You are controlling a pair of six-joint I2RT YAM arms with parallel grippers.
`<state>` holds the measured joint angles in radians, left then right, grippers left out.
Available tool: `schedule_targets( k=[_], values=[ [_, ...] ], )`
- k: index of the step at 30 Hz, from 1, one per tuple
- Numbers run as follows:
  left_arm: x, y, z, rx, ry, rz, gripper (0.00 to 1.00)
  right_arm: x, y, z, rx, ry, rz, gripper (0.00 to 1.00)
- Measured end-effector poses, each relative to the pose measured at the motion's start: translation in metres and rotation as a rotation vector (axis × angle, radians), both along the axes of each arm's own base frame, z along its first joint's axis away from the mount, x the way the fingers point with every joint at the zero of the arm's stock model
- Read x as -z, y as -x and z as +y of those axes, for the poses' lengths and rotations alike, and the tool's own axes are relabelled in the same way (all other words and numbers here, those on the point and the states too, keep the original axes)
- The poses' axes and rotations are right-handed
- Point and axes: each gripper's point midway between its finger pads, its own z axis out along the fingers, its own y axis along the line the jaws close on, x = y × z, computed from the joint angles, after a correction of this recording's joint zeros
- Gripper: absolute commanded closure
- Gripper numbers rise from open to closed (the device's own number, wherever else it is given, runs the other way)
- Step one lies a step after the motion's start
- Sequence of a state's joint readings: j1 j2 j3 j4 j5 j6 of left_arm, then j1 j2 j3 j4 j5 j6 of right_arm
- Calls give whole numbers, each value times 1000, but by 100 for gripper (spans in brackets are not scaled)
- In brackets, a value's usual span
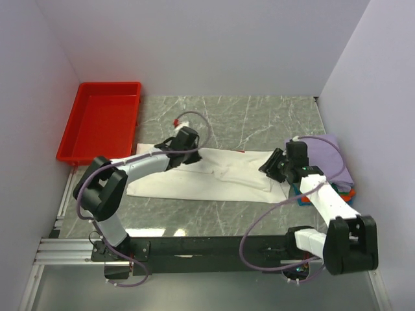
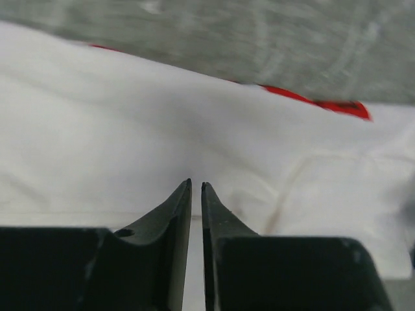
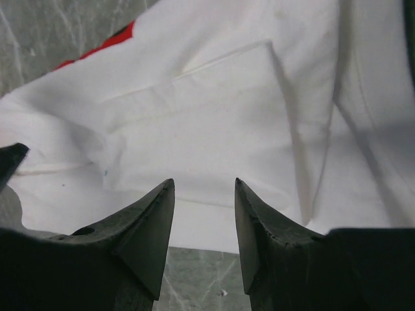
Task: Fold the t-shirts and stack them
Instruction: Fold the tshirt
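The large white t-shirt (image 1: 207,178) lies in a long folded band across the table's middle. A strip of its red print (image 2: 324,103) shows at its far edge, also in the right wrist view (image 3: 110,42). My left gripper (image 1: 190,149) is over the band's upper edge, jaws shut with only a slit between them, above white cloth (image 2: 130,116). My right gripper (image 1: 269,165) is open at the band's right end, and white cloth lies beyond its fingertips. A folded stack stands at the right with the lavender shirt (image 1: 331,155) on top and orange (image 1: 350,192) and teal (image 1: 302,198) edges below.
An empty red plastic tray (image 1: 104,123) stands at the back left by the wall. Grey marble table (image 1: 246,123) shows behind and in front of the shirt. White walls close in the left, back and right sides.
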<state>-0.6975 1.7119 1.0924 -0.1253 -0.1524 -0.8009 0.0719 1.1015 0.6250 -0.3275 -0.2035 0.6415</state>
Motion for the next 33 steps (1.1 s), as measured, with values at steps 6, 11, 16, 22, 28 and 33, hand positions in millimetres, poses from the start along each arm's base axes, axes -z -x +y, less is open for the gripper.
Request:
schedule_targets(
  k=[6, 11, 16, 22, 28, 33],
  values=[
    [49, -11, 98, -283, -100, 137, 84, 37, -11, 4, 1, 6, 133, 51],
    [65, -5, 135, -401, -107, 197, 90, 47, -47, -4, 33, 16, 170, 51],
    [68, -9, 149, -470, -55, 220, 93, 50, -77, -15, 66, 32, 173, 51],
    [68, -8, 153, -485, -7, 206, 94, 57, -104, -21, 71, 47, 187, 51],
    [67, -7, 152, -479, 13, 196, 95, 55, -115, -26, 70, 72, 187, 50],
    [67, -7, 151, -470, 17, 197, 96, 39, -114, -31, 73, 100, 153, 51]
  ],
)
